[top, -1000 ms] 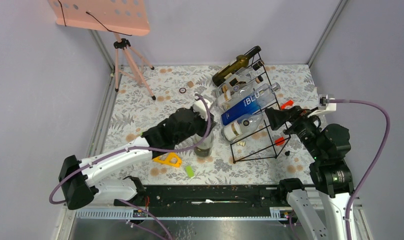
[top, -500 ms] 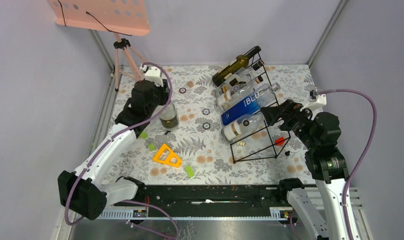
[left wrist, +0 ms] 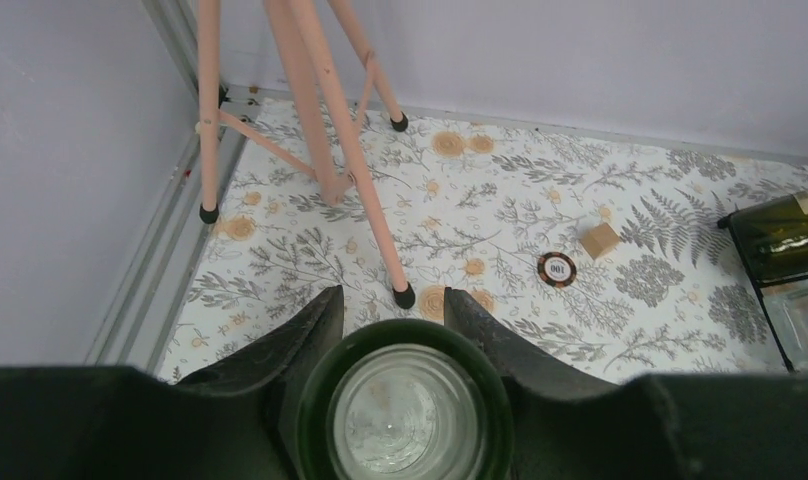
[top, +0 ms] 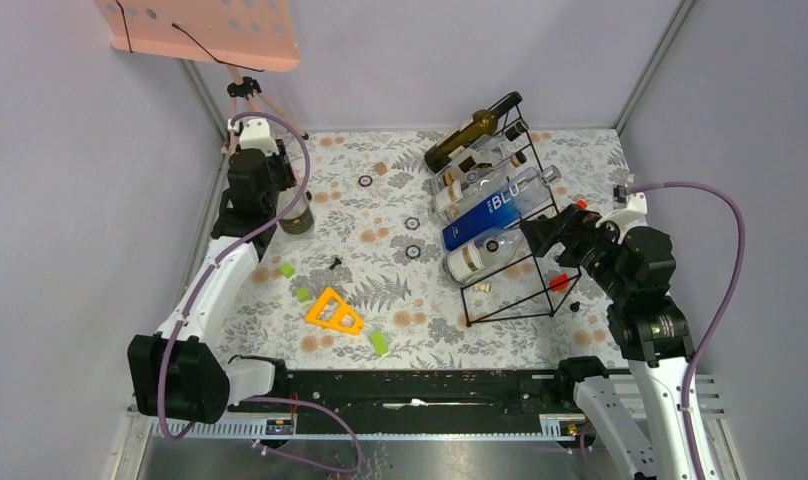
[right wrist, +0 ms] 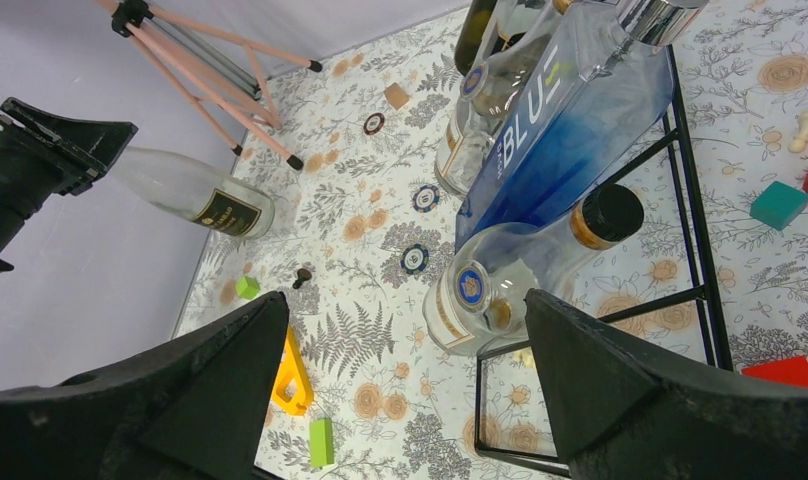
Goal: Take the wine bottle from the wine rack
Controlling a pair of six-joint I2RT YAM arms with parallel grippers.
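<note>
Left gripper (left wrist: 395, 325) clamped on a clear-glass wine bottle (right wrist: 195, 195) with a dark, gold-lettered label; both fingers (left wrist: 305, 335) press its green-tinted round end, seen end-on in the wrist view. The wine bottle is upright at the far left of the floral-patterned table (top: 380, 260), just beside the feet of the pink tripod stand (left wrist: 209, 100); can't tell if its lower end touches the cloth. It's off the black thin-wire wine rack (top: 510, 317) and well apart from it. Right gripper (right wrist: 400, 310) has its jaws spread wide, nothing between them, at the rack's near right side, aimed at the lowest clear bottle with a gold collar (right wrist: 500, 285). Above that in the rack lies a blue "BLU" bottle (top: 495, 208), then more clear bottles, with a dark olive-green bottle (top: 467, 133) on top. An orange plastic triangle (top: 333, 312) lies near centre-left.
</note>
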